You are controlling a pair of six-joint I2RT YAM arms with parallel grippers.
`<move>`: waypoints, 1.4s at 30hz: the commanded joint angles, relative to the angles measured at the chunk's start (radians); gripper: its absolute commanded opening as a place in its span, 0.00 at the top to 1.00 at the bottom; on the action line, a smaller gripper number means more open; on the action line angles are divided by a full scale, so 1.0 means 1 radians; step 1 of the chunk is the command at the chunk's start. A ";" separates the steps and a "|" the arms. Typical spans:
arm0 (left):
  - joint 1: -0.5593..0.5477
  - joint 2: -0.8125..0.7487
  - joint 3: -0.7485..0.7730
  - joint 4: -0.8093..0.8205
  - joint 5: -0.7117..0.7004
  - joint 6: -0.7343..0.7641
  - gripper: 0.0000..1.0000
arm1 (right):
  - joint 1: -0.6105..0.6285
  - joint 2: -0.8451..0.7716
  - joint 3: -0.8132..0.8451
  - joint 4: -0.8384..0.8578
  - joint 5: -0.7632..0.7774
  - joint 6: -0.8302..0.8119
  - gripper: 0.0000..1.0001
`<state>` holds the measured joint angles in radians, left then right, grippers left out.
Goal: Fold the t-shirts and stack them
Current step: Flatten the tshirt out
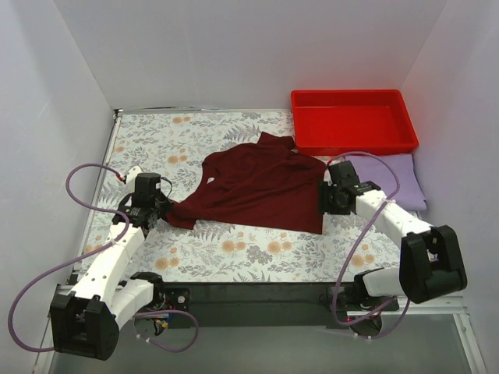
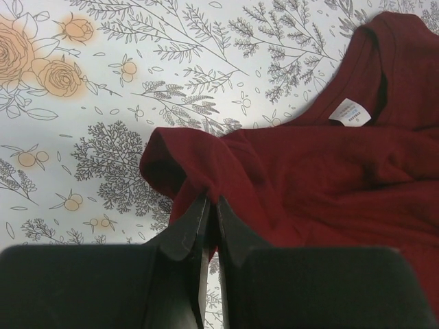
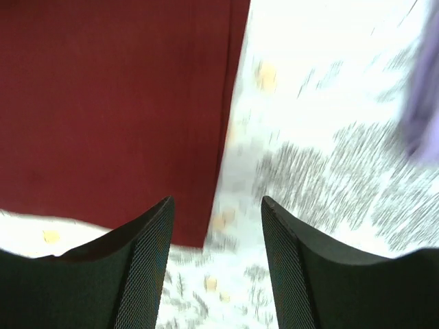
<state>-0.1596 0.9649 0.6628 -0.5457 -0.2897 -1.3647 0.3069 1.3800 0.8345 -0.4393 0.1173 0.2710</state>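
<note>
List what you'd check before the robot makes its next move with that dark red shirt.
1. Left gripper gripping the maroon shirt: ok, shut on its edge.
2. Right gripper gripping the shirt: not ok, open, cloth not gripped.
3. Right gripper lined up with the shirt's corner: ok, the corner shows between its fingers.
4. Shirt lying flat: not ok, bunched near the left gripper.
5. Lavender shirt clear of the maroon one: ok, apart at the right.
6. Lavender shirt folded: ok, a neat rectangle though the arm partly covers it.

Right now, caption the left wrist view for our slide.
Shut left hand pinches the maroon shirt on the floral table.
</note>
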 commanded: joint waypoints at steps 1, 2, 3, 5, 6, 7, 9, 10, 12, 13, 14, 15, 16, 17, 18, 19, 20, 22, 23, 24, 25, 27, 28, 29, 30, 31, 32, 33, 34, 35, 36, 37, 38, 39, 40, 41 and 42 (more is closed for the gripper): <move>0.005 -0.012 -0.003 0.015 0.035 0.019 0.96 | 0.061 -0.125 -0.152 -0.044 -0.024 0.114 0.38; 0.005 -0.012 -0.003 0.015 0.038 0.021 0.96 | 0.070 -0.134 -0.166 -0.041 -0.016 0.125 0.37; 0.005 -0.012 -0.003 0.016 0.038 0.021 0.96 | 0.089 -0.147 -0.187 -0.038 -0.002 0.143 0.37; 0.005 -0.015 -0.005 0.015 0.038 0.022 0.95 | 0.155 -0.142 -0.199 -0.026 0.050 0.186 0.38; 0.005 -0.017 -0.005 0.015 0.038 0.022 0.95 | 0.162 -0.136 -0.196 -0.024 0.059 0.191 0.38; 0.005 -0.018 -0.005 0.013 0.037 0.022 0.95 | 0.175 -0.124 -0.196 -0.026 0.082 0.198 0.39; 0.005 -0.025 -0.008 0.013 0.034 0.022 0.95 | 0.193 -0.093 -0.196 -0.015 0.102 0.209 0.41; 0.005 -0.029 -0.008 0.015 0.034 0.022 0.95 | 0.204 -0.078 -0.195 -0.009 0.099 0.214 0.42; 0.005 -0.031 -0.008 0.015 0.034 0.022 0.95 | 0.215 -0.061 -0.189 -0.009 0.099 0.218 0.44; 0.005 -0.029 -0.006 0.015 0.034 0.022 0.95 | 0.218 -0.052 -0.186 -0.010 0.101 0.220 0.44; 0.005 -0.031 -0.008 0.015 0.034 0.024 0.95 | 0.221 -0.042 -0.183 -0.012 0.105 0.223 0.45; 0.005 -0.029 -0.008 0.013 0.035 0.024 0.95 | 0.222 -0.030 -0.184 -0.013 0.111 0.226 0.46; 0.005 -0.029 -0.008 0.013 0.035 0.024 0.95 | 0.222 -0.026 -0.184 -0.015 0.114 0.229 0.46; 0.005 -0.028 -0.008 0.015 0.034 0.024 0.95 | 0.221 -0.022 -0.186 -0.013 0.114 0.231 0.47; 0.005 -0.028 -0.006 0.015 0.035 0.024 0.95 | 0.221 -0.022 -0.186 -0.012 0.113 0.229 0.47; 0.005 -0.028 -0.008 0.015 0.034 0.026 0.95 | 0.221 -0.021 -0.186 -0.015 0.110 0.231 0.47; 0.005 -0.028 -0.008 0.015 0.035 0.027 0.95 | 0.222 -0.027 -0.186 -0.013 0.113 0.229 0.47; 0.005 -0.026 -0.006 0.015 0.035 0.024 0.95 | 0.222 -0.035 -0.184 -0.024 0.114 0.229 0.47; 0.005 -0.026 -0.006 0.016 0.035 0.026 0.95 | 0.222 -0.042 -0.178 -0.032 0.111 0.228 0.47; 0.005 -0.025 -0.006 0.015 0.035 0.026 0.95 | 0.222 -0.056 -0.167 -0.039 0.108 0.228 0.47; 0.005 -0.025 -0.006 0.016 0.035 0.026 0.95 | 0.222 -0.064 -0.161 -0.051 0.105 0.228 0.47; 0.005 -0.023 -0.006 0.016 0.035 0.026 0.95 | 0.222 -0.087 -0.140 -0.062 0.104 0.224 0.47; 0.005 -0.022 -0.006 0.016 0.037 0.026 0.95 | 0.221 -0.094 -0.134 -0.064 0.107 0.223 0.47; 0.005 -0.022 -0.006 0.016 0.037 0.026 0.95 | 0.222 -0.098 -0.127 -0.065 0.107 0.218 0.47; 0.005 -0.019 -0.005 0.016 0.038 0.024 0.95 | 0.222 -0.098 -0.121 -0.065 0.107 0.215 0.47; 0.005 -0.018 -0.005 0.015 0.038 0.024 0.95 | 0.222 -0.093 -0.112 -0.065 0.107 0.217 0.47; 0.005 -0.018 -0.005 0.016 0.038 0.026 0.95 | 0.224 -0.081 -0.110 -0.065 0.105 0.215 0.47; 0.005 -0.018 -0.005 0.013 0.037 0.026 0.95 | 0.222 -0.073 -0.109 -0.065 0.102 0.215 0.47; 0.005 -0.022 -0.005 0.013 0.034 0.027 0.95 | 0.222 -0.065 -0.109 -0.064 0.104 0.215 0.48; 0.005 -0.022 -0.006 0.013 0.034 0.027 0.95 | 0.222 -0.050 -0.110 -0.061 0.108 0.215 0.48; 0.005 -0.023 -0.006 0.015 0.032 0.027 0.95 | 0.222 -0.042 -0.113 -0.053 0.111 0.215 0.48; 0.005 -0.025 -0.008 0.013 0.034 0.027 0.95 | 0.222 -0.036 -0.117 -0.049 0.111 0.214 0.48; 0.005 -0.026 -0.008 0.015 0.034 0.026 0.95 | 0.222 -0.027 -0.126 -0.042 0.111 0.212 0.49; 0.005 -0.025 -0.008 0.015 0.034 0.027 0.95 | 0.222 -0.022 -0.129 -0.030 0.111 0.212 0.50; 0.005 -0.025 -0.006 0.015 0.034 0.027 0.95 | 0.222 -0.021 -0.135 -0.024 0.116 0.214 0.50; 0.005 -0.025 -0.006 0.013 0.032 0.027 0.95 | 0.222 -0.015 -0.144 -0.022 0.123 0.215 0.51; 0.005 -0.025 -0.005 0.013 0.032 0.027 0.95 | 0.222 -0.010 -0.147 -0.016 0.128 0.215 0.51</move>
<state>-0.1596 0.9569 0.6609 -0.5442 -0.2535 -1.3495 0.5255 1.3567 0.6910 -0.4900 0.2188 0.4755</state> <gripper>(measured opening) 0.051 0.492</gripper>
